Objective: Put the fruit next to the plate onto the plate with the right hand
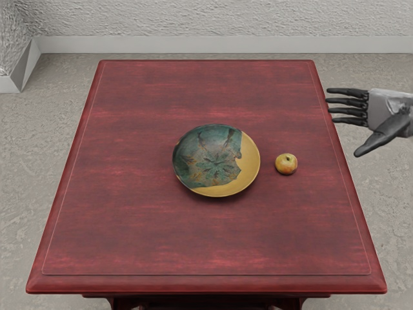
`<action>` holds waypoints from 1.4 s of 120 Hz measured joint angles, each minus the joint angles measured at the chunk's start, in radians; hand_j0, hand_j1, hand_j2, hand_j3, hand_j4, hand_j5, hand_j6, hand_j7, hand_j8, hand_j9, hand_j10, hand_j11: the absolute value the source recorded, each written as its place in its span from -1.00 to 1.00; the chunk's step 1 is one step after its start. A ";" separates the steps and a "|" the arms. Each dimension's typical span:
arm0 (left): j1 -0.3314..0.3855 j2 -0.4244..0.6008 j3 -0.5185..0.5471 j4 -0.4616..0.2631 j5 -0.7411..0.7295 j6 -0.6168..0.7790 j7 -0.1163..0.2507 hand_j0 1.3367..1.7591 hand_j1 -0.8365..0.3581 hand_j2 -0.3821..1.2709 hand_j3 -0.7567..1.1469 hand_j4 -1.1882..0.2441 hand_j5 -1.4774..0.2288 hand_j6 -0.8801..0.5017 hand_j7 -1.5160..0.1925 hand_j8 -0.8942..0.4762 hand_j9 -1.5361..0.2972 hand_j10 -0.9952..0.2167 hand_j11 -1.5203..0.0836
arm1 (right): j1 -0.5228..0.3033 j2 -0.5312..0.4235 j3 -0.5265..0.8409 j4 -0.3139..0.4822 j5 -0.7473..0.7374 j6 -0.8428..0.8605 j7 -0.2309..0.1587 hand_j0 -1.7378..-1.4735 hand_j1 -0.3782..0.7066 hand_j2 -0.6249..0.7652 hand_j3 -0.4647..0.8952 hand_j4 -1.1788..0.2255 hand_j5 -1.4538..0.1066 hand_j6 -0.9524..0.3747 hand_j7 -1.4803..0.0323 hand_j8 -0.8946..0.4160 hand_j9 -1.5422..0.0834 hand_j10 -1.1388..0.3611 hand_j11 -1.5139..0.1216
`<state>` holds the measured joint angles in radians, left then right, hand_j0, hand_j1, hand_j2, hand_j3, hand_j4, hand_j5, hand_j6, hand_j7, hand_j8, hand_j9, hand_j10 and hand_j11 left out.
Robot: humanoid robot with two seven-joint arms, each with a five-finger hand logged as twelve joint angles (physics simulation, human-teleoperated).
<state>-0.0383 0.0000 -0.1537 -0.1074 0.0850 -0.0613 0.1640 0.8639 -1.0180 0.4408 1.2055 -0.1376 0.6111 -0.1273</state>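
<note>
A small yellow-red apple (286, 163) lies on the dark red table, just right of a round plate (248, 169) with a green leaf pattern and a yellow rim. My right hand (361, 119) hovers beyond the table's right edge, up and to the right of the apple, fingers spread and pointing left, holding nothing. The plate has nothing on it. No left arm shows.
The red wooden table (129, 226) stands on a grey speckled floor. A white wall runs along the back, and a pale slanted block (18, 64) sits at the far left corner.
</note>
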 joint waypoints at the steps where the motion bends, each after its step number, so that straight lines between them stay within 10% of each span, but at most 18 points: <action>1: 0.000 0.000 0.000 0.000 0.000 0.000 0.000 0.52 0.50 -0.48 -0.21 0.32 0.36 -0.08 0.41 -0.05 0.33 0.24 0.50 | 0.000 0.000 0.001 0.000 0.000 0.000 0.000 -0.40 -0.87 -0.11 -0.32 0.62 0.80 0.38 0.89 0.31 0.84 0.47 0.79; 31: 0.000 0.000 0.000 0.000 0.000 0.000 0.000 0.52 0.50 -0.48 -0.21 0.32 0.36 -0.08 0.41 -0.05 0.33 0.24 0.50 | 0.019 0.005 0.074 0.017 -0.088 0.000 -0.002 -0.40 -0.86 -0.11 -0.32 0.62 0.80 0.38 0.89 0.31 0.84 0.47 0.79; 68: 0.000 0.000 0.000 0.000 0.000 0.000 0.000 0.52 0.50 -0.48 -0.21 0.32 0.36 -0.08 0.41 -0.05 0.33 0.24 0.50 | -0.053 -0.126 0.220 0.418 -0.609 -0.054 -0.008 -0.40 -0.76 -0.12 -0.32 0.55 0.72 0.30 0.81 0.23 0.76 0.40 0.71; 121: 0.000 0.000 0.000 0.000 0.000 0.000 0.000 0.52 0.50 -0.48 -0.21 0.32 0.36 -0.08 0.41 -0.05 0.33 0.24 0.50 | -0.089 0.122 0.143 0.462 -0.994 -0.382 -0.282 -0.40 -0.43 -0.16 -0.32 0.33 0.47 0.07 0.55 0.00 0.52 0.20 0.48; 168: 0.000 0.000 0.000 0.000 0.000 0.000 0.000 0.52 0.50 -0.48 -0.21 0.32 0.36 -0.08 0.41 -0.05 0.33 0.24 0.50 | -0.078 0.341 0.060 0.365 -1.162 -0.495 -0.451 -0.40 -0.36 -0.17 -0.32 0.29 0.42 0.02 0.50 -0.05 0.47 0.16 0.42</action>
<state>-0.0383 0.0000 -0.1536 -0.1074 0.0847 -0.0614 0.1641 0.7862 -0.6772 0.5011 1.5708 -1.3001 0.1158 -0.5780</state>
